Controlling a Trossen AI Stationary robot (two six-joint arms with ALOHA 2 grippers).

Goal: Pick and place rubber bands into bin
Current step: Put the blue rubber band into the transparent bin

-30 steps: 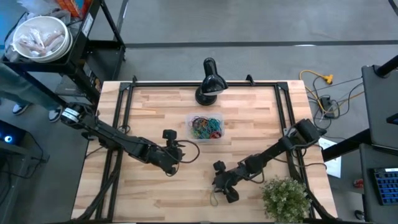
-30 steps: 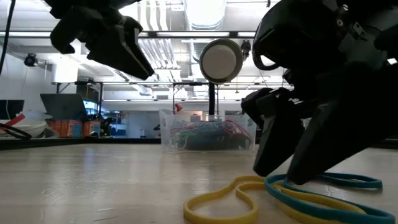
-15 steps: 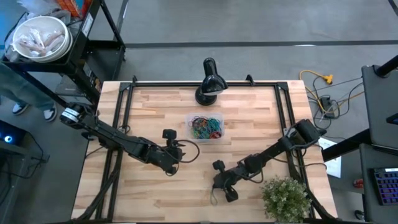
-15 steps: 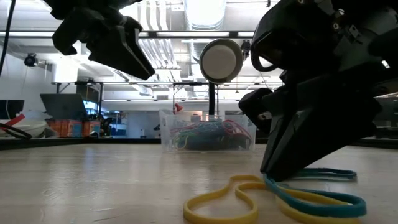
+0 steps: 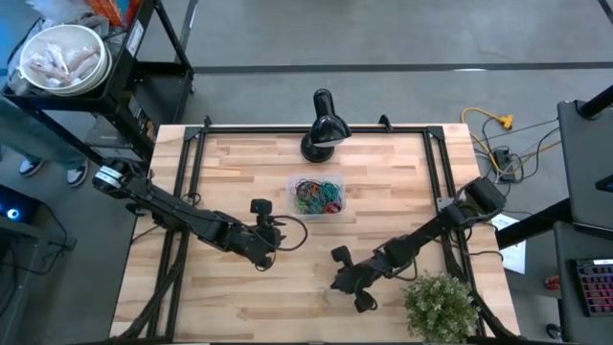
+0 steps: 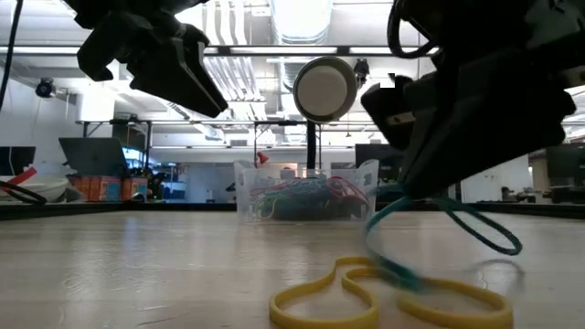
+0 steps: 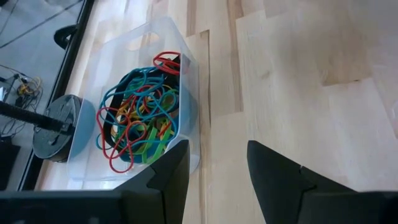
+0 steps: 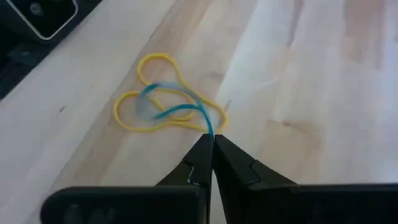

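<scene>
The right gripper sits near the table's 5 o'clock edge, its fingers pinched together on a blue band. In the low view that blue band hangs from the fingertips as a loop lifted off the wood, its lower end blurred just above the tabletop. A yellow band lies flat on the table under it, twisted into lobes; in the low view it rests at the near edge, directly below the hanging blue one. Whether the blue band touches the yellow one I cannot tell.

The bin stands at the table's centre, toward 12 o'clock from the right gripper and well apart from it. It holds a tangle of bands in blue, red, green, yellow and black.

The left gripper hovers off the table at about 8 o'clock from the bin, near it, its fingers apart and holding nothing.

A black lamp stands at the 12 o'clock edge, and a plant at the 5 o'clock corner, just beside the right arm
</scene>
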